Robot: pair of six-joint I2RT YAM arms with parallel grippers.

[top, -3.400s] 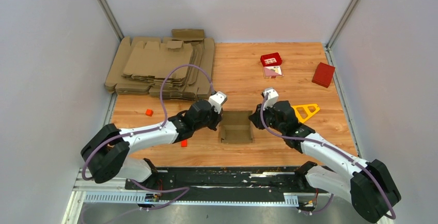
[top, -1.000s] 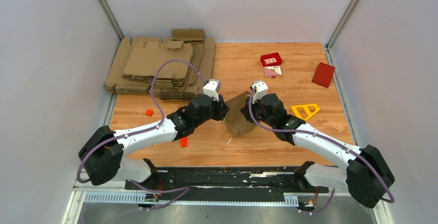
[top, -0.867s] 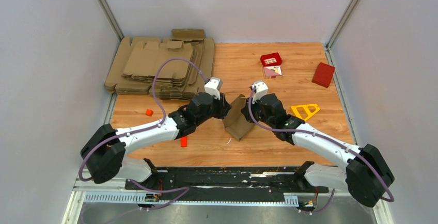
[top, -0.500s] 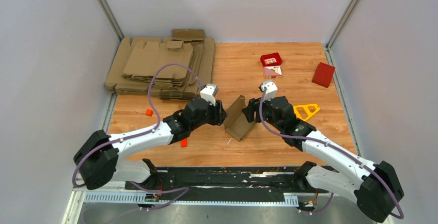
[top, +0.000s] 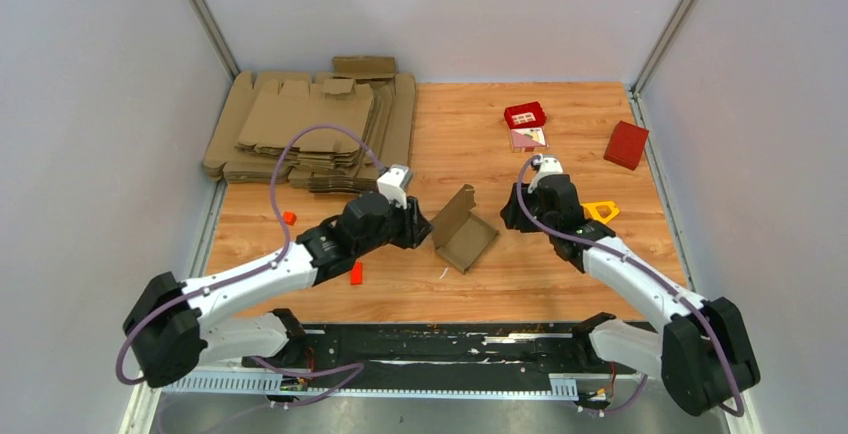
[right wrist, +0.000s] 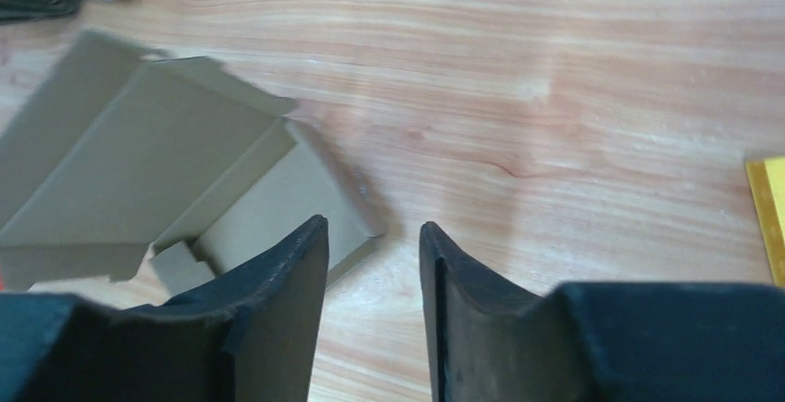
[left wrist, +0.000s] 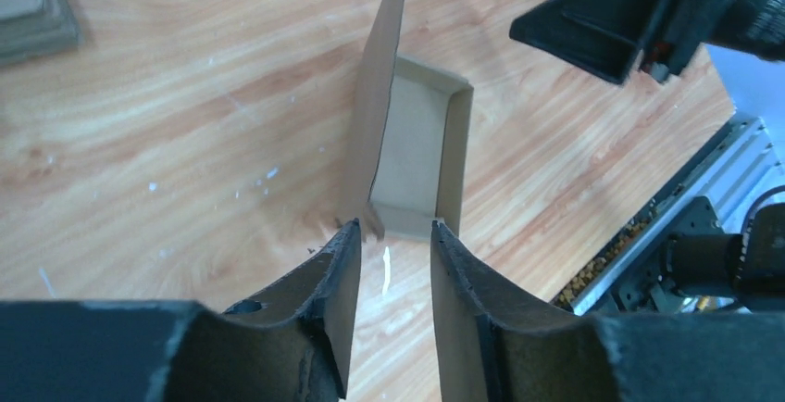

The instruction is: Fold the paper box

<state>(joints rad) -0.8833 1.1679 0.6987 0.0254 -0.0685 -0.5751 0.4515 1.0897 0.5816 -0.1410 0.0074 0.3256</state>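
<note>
Both arms have drawn back from the paper box point(top: 465, 242), now alone on the table point(top: 560, 254) between them, its lid flap point(top: 452, 212) raised. Your left gripper point(left wrist: 393, 231) and right gripper point(right wrist: 370, 231) hang parted, empty. Expect light, easily creased card; pinch the flap's free edge. The left wrist view shows the box's folded inner walls, which overhead flattens.

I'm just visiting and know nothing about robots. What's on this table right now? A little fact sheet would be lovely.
Paper box: half folded, one flap raised, lying between the grippers
Left gripper: open, empty, close to the box
Right gripper: open, empty, apart from the box
Cardboard pile: far left corner
</note>
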